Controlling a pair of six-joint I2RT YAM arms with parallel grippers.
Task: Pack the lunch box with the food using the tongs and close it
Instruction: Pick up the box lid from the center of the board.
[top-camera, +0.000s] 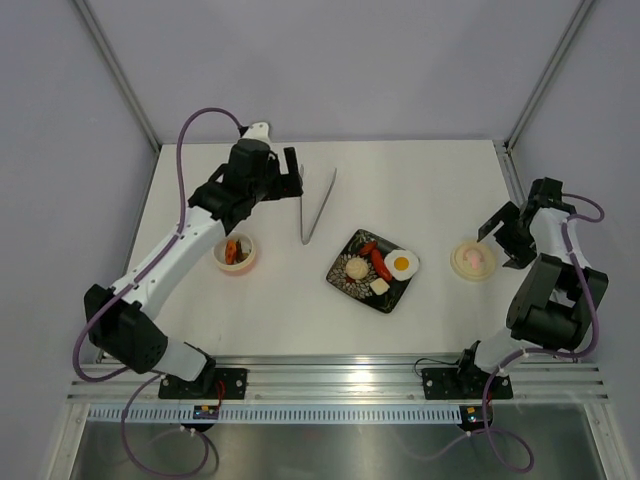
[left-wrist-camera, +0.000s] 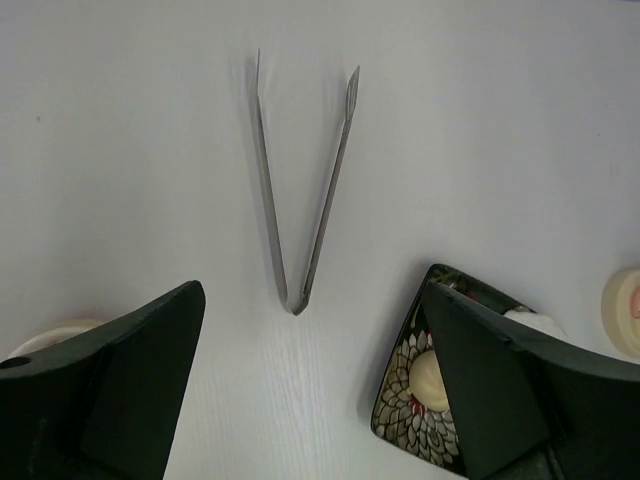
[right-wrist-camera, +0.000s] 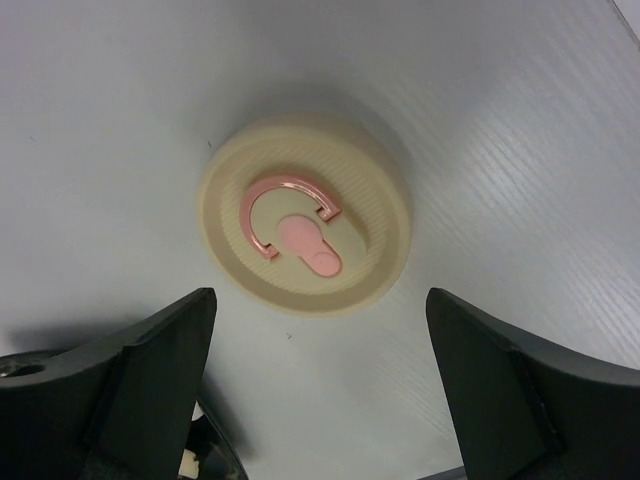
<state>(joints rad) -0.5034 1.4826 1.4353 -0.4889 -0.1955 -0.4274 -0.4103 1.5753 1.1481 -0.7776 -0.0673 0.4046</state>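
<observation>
Tongs: slim grey-silver V-shaped metal tongs (top-camera: 317, 205) lie flat on the white bench (top-camera: 430, 190), joined end at 6 o'clock.
Left jaws: wide apart, above the tongs, gripping nothing.
Lunch box: small round cream tub (top-camera: 219, 256) at 9 o'clock of the black square plate (top-camera: 343, 280), brown and orange bits (top-camera: 234, 250) inside.
Plate load: fried egg (top-camera: 402, 264), red sausage (top-camera: 380, 265), pale bun (top-camera: 356, 268), pale cube (top-camera: 379, 286).
Lid: round cream lid with pink mark (right-wrist-camera: 305, 228) at the plate's 3 o'clock.
Right jaws: wide, over the lid, not touching.

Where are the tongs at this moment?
In the top view the tongs lie flat on the table, left of centre, between the left gripper and the black plate.
</observation>
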